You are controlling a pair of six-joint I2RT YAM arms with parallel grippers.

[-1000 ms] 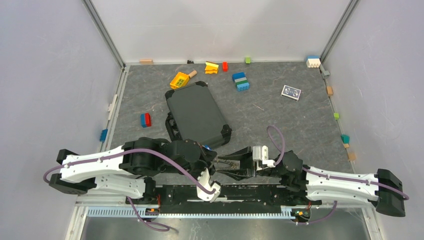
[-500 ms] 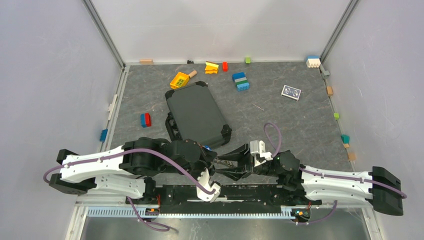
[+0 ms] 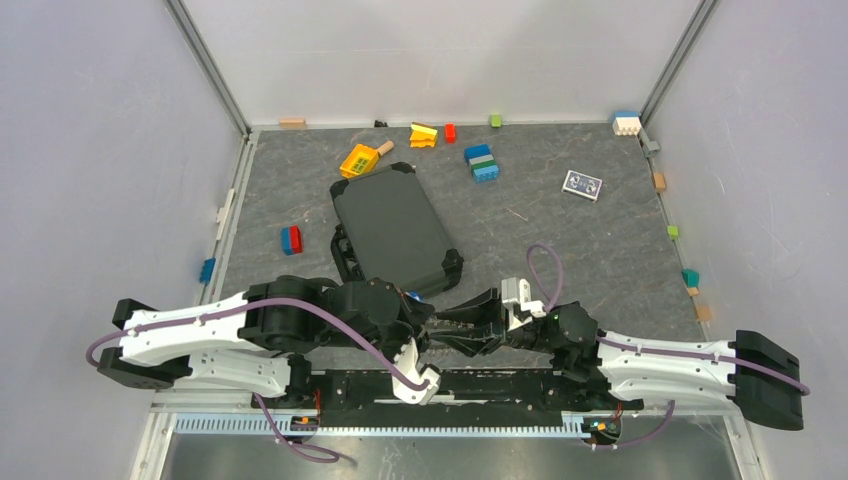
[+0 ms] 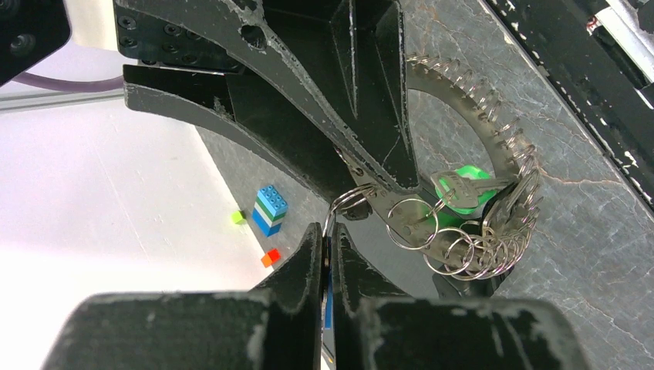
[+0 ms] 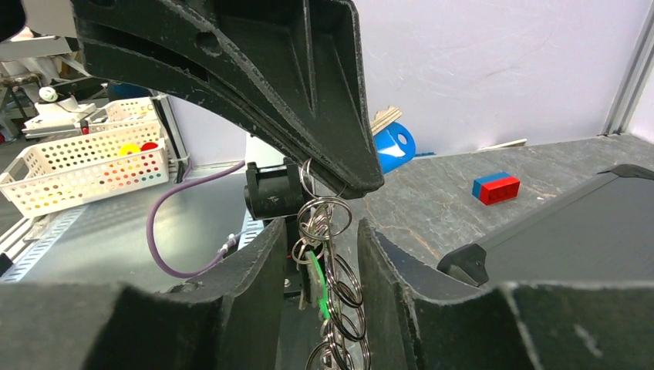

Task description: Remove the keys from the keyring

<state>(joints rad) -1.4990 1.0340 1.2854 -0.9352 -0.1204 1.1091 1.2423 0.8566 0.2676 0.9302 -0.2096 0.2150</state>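
Note:
The keyring (image 4: 493,116), a toothed metal arc with a green tag (image 4: 461,193) and a bunch of small split rings (image 4: 463,254), hangs between both grippers just above the table's near edge. My left gripper (image 4: 328,231) is shut on a small metal ring, which sticks out above its tips. My right gripper (image 5: 320,227) is open, its fingers on either side of the hanging rings and green tag (image 5: 316,281). In the top view (image 3: 445,328) it meets the left gripper tip to tip. The keys are mostly hidden.
A black case (image 3: 395,228) lies just behind the grippers. A red and blue brick (image 3: 291,239) lies to its left. A blue-green brick stack (image 3: 482,163), a yellow toy (image 3: 359,159) and a card (image 3: 582,185) lie further back. A black rail (image 3: 520,385) runs along the near edge.
My right arm has hardly moved, but its fingers now stand closer together around the key bunch. The left arm has stayed put.

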